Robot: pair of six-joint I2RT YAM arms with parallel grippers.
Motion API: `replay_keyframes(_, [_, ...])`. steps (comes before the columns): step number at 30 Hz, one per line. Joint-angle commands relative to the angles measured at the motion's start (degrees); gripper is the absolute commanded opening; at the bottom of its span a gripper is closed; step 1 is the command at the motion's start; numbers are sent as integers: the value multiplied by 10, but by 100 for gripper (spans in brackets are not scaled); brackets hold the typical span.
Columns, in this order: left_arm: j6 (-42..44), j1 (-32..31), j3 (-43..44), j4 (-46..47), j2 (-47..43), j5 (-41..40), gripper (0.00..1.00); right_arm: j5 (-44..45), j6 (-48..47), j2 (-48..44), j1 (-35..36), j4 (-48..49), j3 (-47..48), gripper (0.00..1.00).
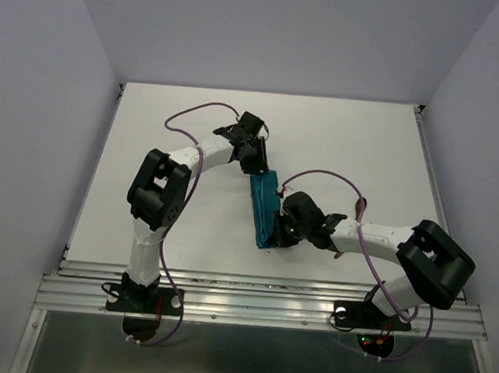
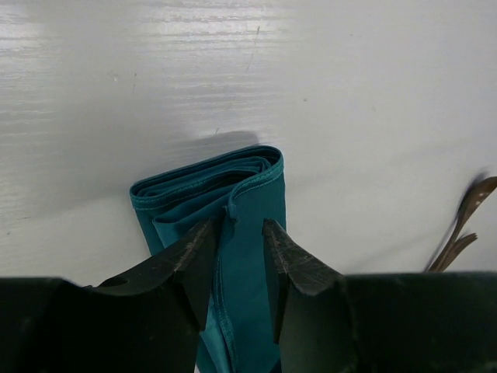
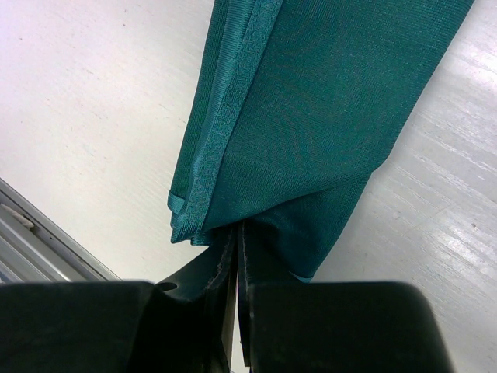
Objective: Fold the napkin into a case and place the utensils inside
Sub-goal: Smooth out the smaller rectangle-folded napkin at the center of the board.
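The teal napkin (image 1: 263, 207) lies mid-table folded into a narrow strip, the case (image 3: 311, 101), running from far to near. My left gripper (image 1: 258, 168) is over its far end (image 2: 248, 183); the jaws (image 2: 242, 229) stand open, apart above the top layer and pinching nothing. At the near end my right gripper (image 1: 273, 234) is shut on the cloth (image 3: 241, 233), which bunches between its fingers. Reddish-brown utensils (image 2: 460, 229) show at the right edge of the left wrist view, lying on the table beside the strip and partly cut off.
The white table (image 1: 171, 189) is walled at the back and on both sides. A metal rail (image 1: 257, 304) runs along the near edge by the arm bases. Purple cables (image 1: 319, 176) loop over both arms.
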Motion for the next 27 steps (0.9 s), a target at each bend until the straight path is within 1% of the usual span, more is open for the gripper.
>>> replay_keyframes(1, [19, -4, 31, -24, 10, -17, 42, 32, -14, 9, 4, -60, -12, 7])
replay_keyframes(3, [19, -5, 32, -25, 17, -12, 41, 33, -14, 9, 4, -61, -11, 8])
replay_keyframes(6, [18, -5, 38, -26, 25, -11, 36, 35, -12, 8, 4, -63, -11, 8])
replay_keyframes(8, [18, -5, 38, -27, 26, -10, 29, 38, -10, 4, 4, -65, -11, 8])
replay_keyframes(9, [18, -5, 39, -29, 27, -10, 22, 40, -10, 1, 4, -67, -10, 8])
replay_keyframes(10, [17, -5, 39, -31, 26, -11, 19, 42, -8, -1, 4, -70, -10, 8])
replay_keyframes(13, [15, -5, 29, -33, 14, -9, 9, 50, 0, -18, 4, -80, -10, 9])
replay_keyframes(15, [12, -4, 17, -24, -5, 0, 6, 76, 10, -42, 4, -90, -10, 11])
replay_keyframes(16, [10, -4, 3, -20, -12, 3, 1, 80, 12, -50, 4, -93, -8, 11])
replay_keyframes(19, [6, -4, -23, -9, -32, 20, 0, 92, 16, -75, 4, -113, 1, 15])
replay_keyframes(21, [3, -4, -35, -4, -44, 26, 0, 99, 16, -83, 4, -130, 17, 25])
replay_keyframes(23, [2, -4, -55, 0, -53, 28, 0, 103, 15, -92, 4, -135, 28, 29])
replay_keyframes(27, [-1, -3, -79, 10, -72, 38, 0, 108, 14, -96, 4, -146, 46, 33])
